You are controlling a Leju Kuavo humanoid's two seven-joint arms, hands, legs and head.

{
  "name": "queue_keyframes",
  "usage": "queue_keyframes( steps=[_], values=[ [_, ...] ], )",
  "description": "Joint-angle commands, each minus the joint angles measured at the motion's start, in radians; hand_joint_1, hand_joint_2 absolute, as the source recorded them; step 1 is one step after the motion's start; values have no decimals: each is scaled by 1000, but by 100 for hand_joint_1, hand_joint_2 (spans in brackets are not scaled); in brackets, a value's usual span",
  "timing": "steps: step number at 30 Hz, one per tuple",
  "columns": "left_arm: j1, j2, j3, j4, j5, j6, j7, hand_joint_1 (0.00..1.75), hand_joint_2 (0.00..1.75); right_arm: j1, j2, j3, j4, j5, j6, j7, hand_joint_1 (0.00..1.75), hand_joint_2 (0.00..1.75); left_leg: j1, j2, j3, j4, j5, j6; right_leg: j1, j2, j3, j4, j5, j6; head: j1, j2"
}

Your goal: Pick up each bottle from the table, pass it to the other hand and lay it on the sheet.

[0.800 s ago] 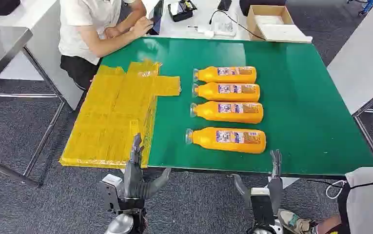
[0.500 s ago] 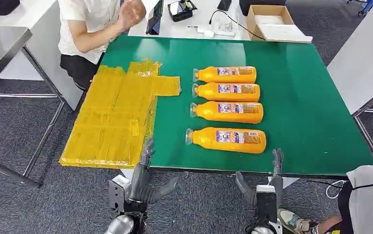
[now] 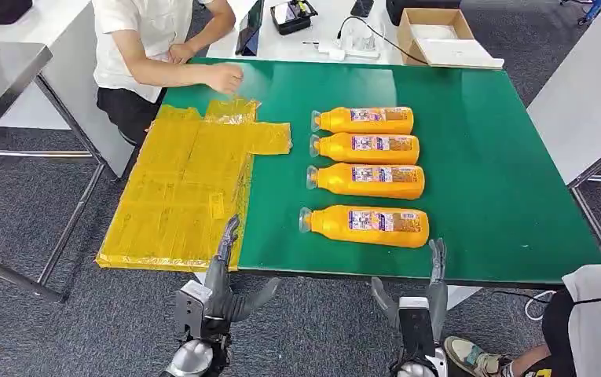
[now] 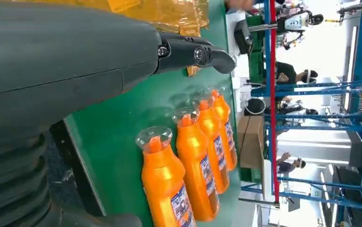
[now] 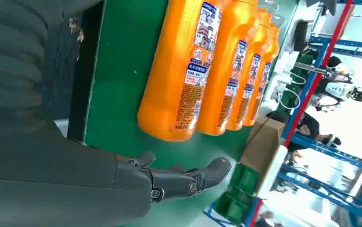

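Several orange bottles lie on their sides in a row on the green table (image 3: 501, 173), caps pointing left. The nearest bottle (image 3: 365, 225) (image 4: 167, 187) (image 5: 183, 71) lies close to the front edge; the farthest bottle (image 3: 364, 120) is at the back of the row. A yellow sheet (image 3: 183, 188) (image 4: 169, 12) covers the table's left part and holds no bottle. My left hand (image 3: 222, 271) (image 4: 188, 49) is open at the front edge by the sheet's near corner. My right hand (image 3: 426, 287) (image 5: 179, 182) is open just below the front edge, near the closest bottle's base.
A person in a white shirt (image 3: 148, 35) sits at the far left corner, one hand (image 3: 225, 77) resting on the table near the sheet's far end. A cardboard box (image 3: 438, 35) and cables lie beyond the table. Another person's leg and shoe (image 3: 588, 322) are at my right.
My left hand has lowered a little toward the sheet's near corner, and my right hand shifted slightly left. The person's hand came down onto the table by the sheet.
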Motion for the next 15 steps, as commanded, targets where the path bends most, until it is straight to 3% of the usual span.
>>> queue_keyframes(
  steps=[1,4,11,15],
  values=[
    [-46,-6,16,82,0,-11,22,0,175,-159,-132,68,262,272,-78,143,0,175,1,3,7,-1,-2,-1,2,2,7,-2,-1,-2,-1,0],
    [-78,-14,3,87,7,-35,28,0,175,-283,-167,70,388,384,-58,198,0,175,1,2,6,-1,-1,-1,1,2,6,-2,0,-2,0,0],
    [-101,-20,-39,99,9,-68,32,0,175,-412,-179,117,508,456,20,246,0,175,0,3,4,-1,0,0,0,2,4,-1,1,-1,0,0],
    [-103,-18,-42,100,8,-69,32,0,175,-417,-174,119,516,459,16,250,0,175,1,2,6,0,-1,-1,1,2,6,-1,0,-2,0,0]
  ],
)
